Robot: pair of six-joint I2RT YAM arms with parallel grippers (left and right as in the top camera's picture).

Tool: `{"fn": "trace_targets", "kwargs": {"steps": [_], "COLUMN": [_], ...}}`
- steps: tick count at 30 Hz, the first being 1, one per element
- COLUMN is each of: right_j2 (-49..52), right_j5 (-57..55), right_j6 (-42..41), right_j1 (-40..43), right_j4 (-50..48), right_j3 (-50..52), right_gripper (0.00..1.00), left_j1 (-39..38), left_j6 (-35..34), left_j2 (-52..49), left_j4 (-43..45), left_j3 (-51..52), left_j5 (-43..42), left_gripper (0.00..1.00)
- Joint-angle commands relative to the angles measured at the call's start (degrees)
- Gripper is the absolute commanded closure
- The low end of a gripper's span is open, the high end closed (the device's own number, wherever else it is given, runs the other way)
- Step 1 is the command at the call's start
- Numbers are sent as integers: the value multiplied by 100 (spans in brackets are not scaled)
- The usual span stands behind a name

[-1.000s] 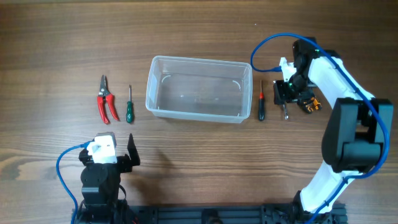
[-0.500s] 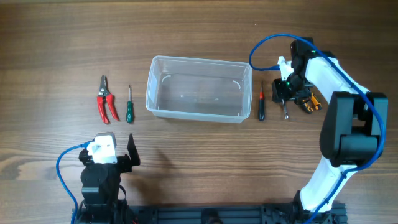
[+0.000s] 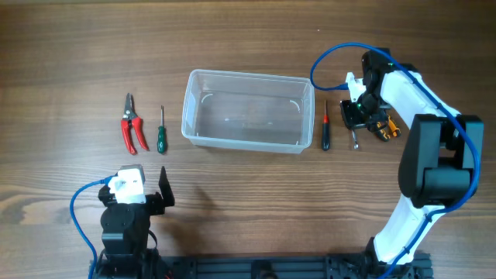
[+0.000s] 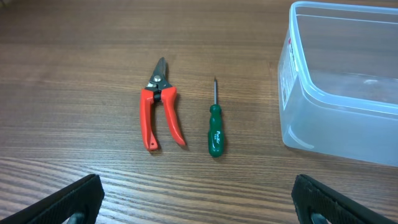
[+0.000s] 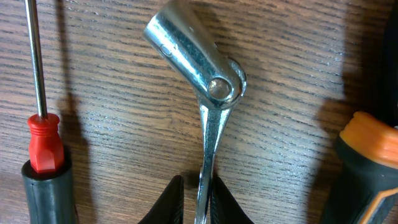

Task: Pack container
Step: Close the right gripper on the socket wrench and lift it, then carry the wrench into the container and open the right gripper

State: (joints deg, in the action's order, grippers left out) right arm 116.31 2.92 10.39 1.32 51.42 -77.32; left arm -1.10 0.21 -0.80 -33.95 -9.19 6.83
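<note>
Slip risk: right gripper (image 5: 202, 194) pinches flex-head wrench (image 5: 208, 87) by thin shank; swivel head could pivot, clipping container (image 3: 188, 128) rim. Left gripper (image 4: 199, 190) wide.

Parked: left hand (image 4: 200, 200) hovers above the table, off the left end of the container (image 3: 246, 120) on its near side, fingers (image 4: 74, 198) spread wide. Right arm (image 3: 412, 89) reaches just past the container's right end. The right hand (image 3: 356, 118) points down, fingers pinched on a wrench (image 5: 209, 124).

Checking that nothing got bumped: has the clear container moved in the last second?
No. The container sits exactly where it was, with the same gaps to the green screwdriver on one side and the red screwdriver on the other.
</note>
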Motion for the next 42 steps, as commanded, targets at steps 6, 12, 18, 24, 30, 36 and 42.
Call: {"fn": "trace_targets", "kwargs": {"steps": [6,12,18,24,30,36,42], "right_j2": [81,42,-20,-33,-83,-83,-46], "right_j5": [-101,-103,-94,675,1342,1663,1639], "right_j6": [-4,-9,-149,173,962,1954,3346], "right_j1": [-22,-22,-24,-160,-894,-2046,-2874], "right_j4": [26,136,973,1836,2142,2199,2159], "right_j3": [13,-304,-1799,-3600,-4138,-4155,-4144], "right_gripper": [96,96,96,96,96,96,96], "left_j1": [37,37,37,37,37,37,37], "left_j6": [105,105,105,105,105,105,105], "left_j2": [48,48,48,48,48,48,48], "left_j4": [7,7,7,7,7,7,7], "left_j3": [33,35,33,33,33,33,33], "left_j5": [33,33,33,33,33,33,33], "left_gripper": [0,0,0,0,0,0,0]}}
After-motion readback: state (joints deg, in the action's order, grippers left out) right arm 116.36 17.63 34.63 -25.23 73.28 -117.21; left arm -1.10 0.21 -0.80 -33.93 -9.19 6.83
